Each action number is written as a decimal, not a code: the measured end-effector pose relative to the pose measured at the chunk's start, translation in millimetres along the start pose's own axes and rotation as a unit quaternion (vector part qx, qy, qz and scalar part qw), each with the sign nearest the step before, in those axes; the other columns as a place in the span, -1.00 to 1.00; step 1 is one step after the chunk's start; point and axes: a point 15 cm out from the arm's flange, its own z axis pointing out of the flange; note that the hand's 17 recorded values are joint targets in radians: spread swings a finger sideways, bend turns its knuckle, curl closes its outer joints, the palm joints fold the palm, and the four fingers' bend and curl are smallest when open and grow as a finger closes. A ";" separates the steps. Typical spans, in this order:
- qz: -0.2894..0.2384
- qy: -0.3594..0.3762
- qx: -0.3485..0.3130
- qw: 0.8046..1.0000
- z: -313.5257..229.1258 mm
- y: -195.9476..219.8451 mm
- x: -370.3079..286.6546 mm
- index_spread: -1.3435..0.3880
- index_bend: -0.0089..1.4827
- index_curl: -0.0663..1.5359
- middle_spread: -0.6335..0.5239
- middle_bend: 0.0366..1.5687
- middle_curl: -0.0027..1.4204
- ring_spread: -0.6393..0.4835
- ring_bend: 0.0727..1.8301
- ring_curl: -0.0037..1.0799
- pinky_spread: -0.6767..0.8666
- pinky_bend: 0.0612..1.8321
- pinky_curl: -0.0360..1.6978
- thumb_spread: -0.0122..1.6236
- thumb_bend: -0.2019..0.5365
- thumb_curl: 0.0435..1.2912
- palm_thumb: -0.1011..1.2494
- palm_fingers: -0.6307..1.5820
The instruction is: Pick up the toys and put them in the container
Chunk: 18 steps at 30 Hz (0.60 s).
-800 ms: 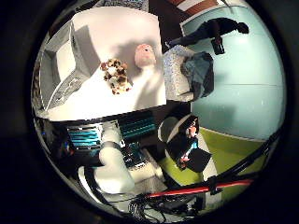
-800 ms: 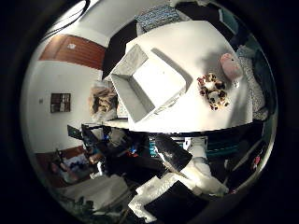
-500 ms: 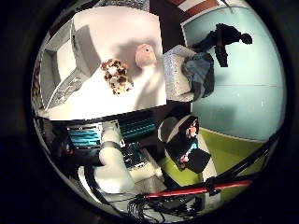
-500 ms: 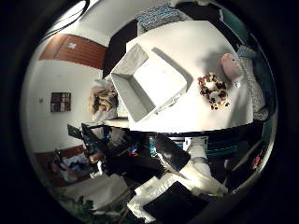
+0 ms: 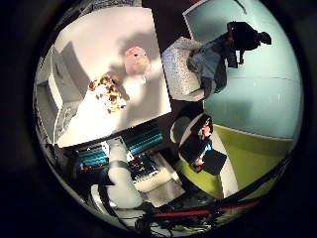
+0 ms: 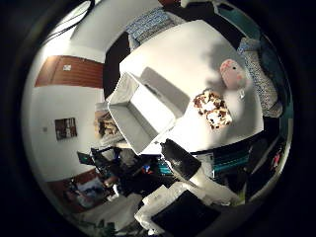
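A white table [image 5: 114, 35] lies far below my hand. On it stands an open white container [image 6: 148, 104] with grey sides, which also shows at the table's edge in the little finger side view [image 5: 57, 87]. A brown and white spotted plush toy [image 6: 210, 107] lies on the table beside the container. A pink plush toy [image 6: 233, 72] lies a little beyond it, away from the container. The little finger side view shows the spotted toy [image 5: 107, 94] and the pink toy [image 5: 137, 61] too.
A chair with a patterned cushion [image 5: 183, 67] stands at the table's side near the pink toy. Teal drawers [image 5: 129, 147] sit under the table's edge by the arm. A second patterned chair [image 6: 158, 20] stands at the table's far side.
The whole picture has shifted and turned in both views, so the camera has moved. The toys and the container lie where they were on the table.
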 end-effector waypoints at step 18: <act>0.082 -0.003 -0.006 0.997 94.5 -94.8 73.9 0.24 -0.77 -0.56 0.24 -0.81 -0.59 0.56 -0.71 -0.51 0.52 -0.41 -0.64 0.41 -0.51 -0.57 -0.07 -0.36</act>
